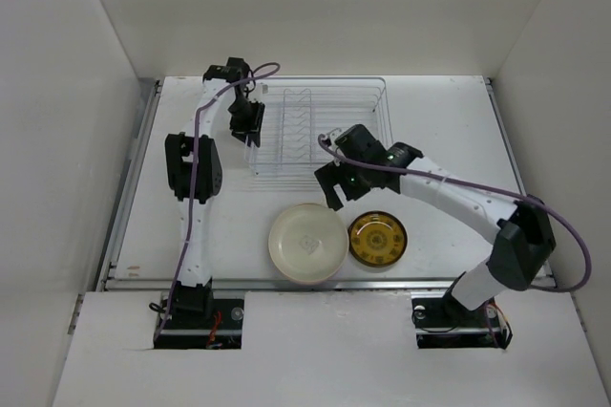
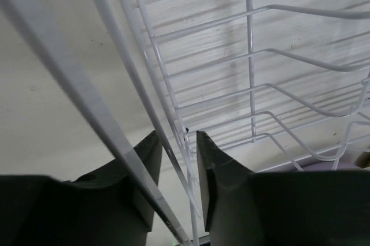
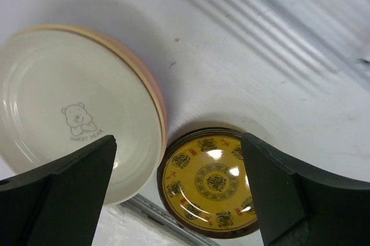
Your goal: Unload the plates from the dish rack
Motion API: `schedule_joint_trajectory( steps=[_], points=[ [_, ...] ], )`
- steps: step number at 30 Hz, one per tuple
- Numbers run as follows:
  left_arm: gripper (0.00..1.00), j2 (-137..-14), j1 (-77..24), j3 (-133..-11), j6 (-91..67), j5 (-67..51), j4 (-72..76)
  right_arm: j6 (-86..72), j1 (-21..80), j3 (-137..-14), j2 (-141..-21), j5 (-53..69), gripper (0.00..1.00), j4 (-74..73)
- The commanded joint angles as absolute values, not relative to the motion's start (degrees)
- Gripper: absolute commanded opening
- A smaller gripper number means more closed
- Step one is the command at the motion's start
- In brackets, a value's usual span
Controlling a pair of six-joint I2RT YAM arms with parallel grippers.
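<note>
The silver wire dish rack (image 1: 320,80) stands at the back middle, and no plate shows in it. My left gripper (image 1: 252,133) is at the rack's left wall; in the left wrist view (image 2: 176,142) its fingers (image 2: 151,162) stand close on either side of the rack's side wires (image 2: 250,55). A cream plate (image 1: 307,243) with a bear print lies on top of a stack near the front edge, with a pink-tan rim (image 3: 153,93) showing beneath it (image 3: 63,96). The small glossy dark-yellow plate (image 1: 376,239) lies just right of it (image 3: 211,182). My right gripper (image 1: 331,191) hangs open and empty above both (image 3: 178,137).
A metal rail (image 1: 325,283) runs along the table's front edge, just below the plates. White walls close the table in on the left, back and right. A purple cable (image 1: 573,245) loops off the right arm.
</note>
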State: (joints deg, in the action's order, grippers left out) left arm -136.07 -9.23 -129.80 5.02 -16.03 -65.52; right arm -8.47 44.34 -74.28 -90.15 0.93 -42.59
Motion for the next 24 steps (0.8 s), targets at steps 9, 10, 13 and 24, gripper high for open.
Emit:
schedule_joint_trajectory(
  steps=[9,10,13,24],
  points=[
    [0.7,-125.08,-9.76,-131.57,3.08,-16.35,-63.39,-31.53,36.93,-79.64,-76.57,-54.45,1.0,-49.21],
    [0.75,-123.85,-9.76,-131.57,3.08,-16.35,-62.59,-36.69,35.26,-78.93,-75.86,-58.49,1.0,-50.78],
    [0.82,-118.84,-9.76,-131.57,2.46,-14.16,-60.65,-46.45,27.09,-76.21,-71.91,-69.59,1.0,-56.5],
    [0.95,-102.5,4.73,-126.49,-0.61,1.1,-64.78,-34.63,19.25,-72.69,-57.84,-64.86,1.0,-49.75]
  ],
)
